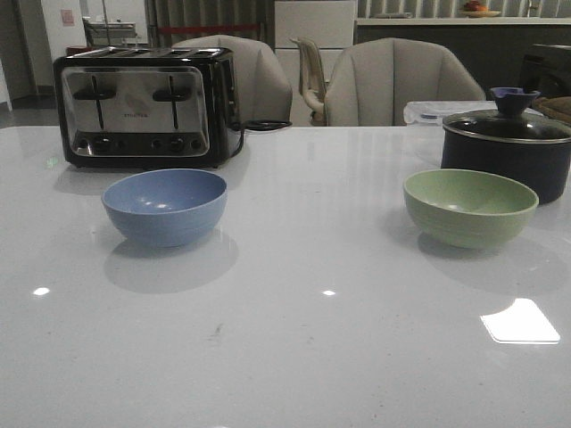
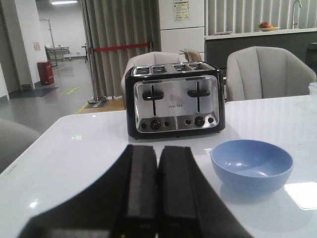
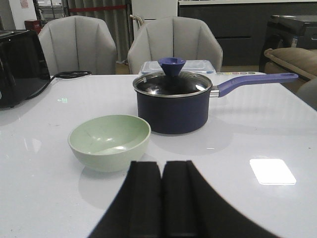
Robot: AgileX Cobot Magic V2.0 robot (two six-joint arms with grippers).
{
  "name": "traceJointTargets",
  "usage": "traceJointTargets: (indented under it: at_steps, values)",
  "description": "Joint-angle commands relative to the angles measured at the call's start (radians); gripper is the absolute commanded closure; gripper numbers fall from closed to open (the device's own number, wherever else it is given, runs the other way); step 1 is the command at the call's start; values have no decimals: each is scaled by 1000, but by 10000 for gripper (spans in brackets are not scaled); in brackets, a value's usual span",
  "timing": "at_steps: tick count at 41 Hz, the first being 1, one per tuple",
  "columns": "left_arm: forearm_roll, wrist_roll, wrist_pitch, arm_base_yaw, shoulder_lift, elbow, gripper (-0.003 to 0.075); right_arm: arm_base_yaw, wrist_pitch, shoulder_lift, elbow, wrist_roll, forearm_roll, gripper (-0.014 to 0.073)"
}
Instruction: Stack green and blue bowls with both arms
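Front view — blue bowl [image 1: 165, 206], green bowl [image 1: 470, 207] empty.

Surface [image 1: 294, 339]: glossy white, mirror-like reflections. Blue bowl [image 1: 165, 206] and green bowl [image 1: 470, 207]: matte, smooth. Toaster [image 1: 143, 107]: brushed metal face, glossy black shell. Pot [image 1: 508, 152]: dark matte body, glass lid, metal rim. Chairs [image 1: 393, 85]: padded, soft-looking.
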Motion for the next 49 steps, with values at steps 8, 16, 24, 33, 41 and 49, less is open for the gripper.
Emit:
traceJointTargets:
  at_steps: [8,16,24,33,41,49]
  values:
    - [-6,-5,-89,0,-20,21,618,-5,-95,-21,-2,1,-9,559]
    - [-6,-5,-89,0,-20,21,618,-5,-95,-21,-2,1,-9,559]
    - [-6,-5,-89,0,-20,21,618,-5,-95,-21,-2,1,-9,559]
    - [-5,-5,-125,0,-20,19,619,-5,-97,-21,-7,-1,-11,559]
    - [-23,-8,-126,0,-20,-70,619,-5,-51,-21,-134,-2,-15,559]
    - [-24,-8,35,0,36,-321,619,-5,71,36,-377,-2,-39,559]
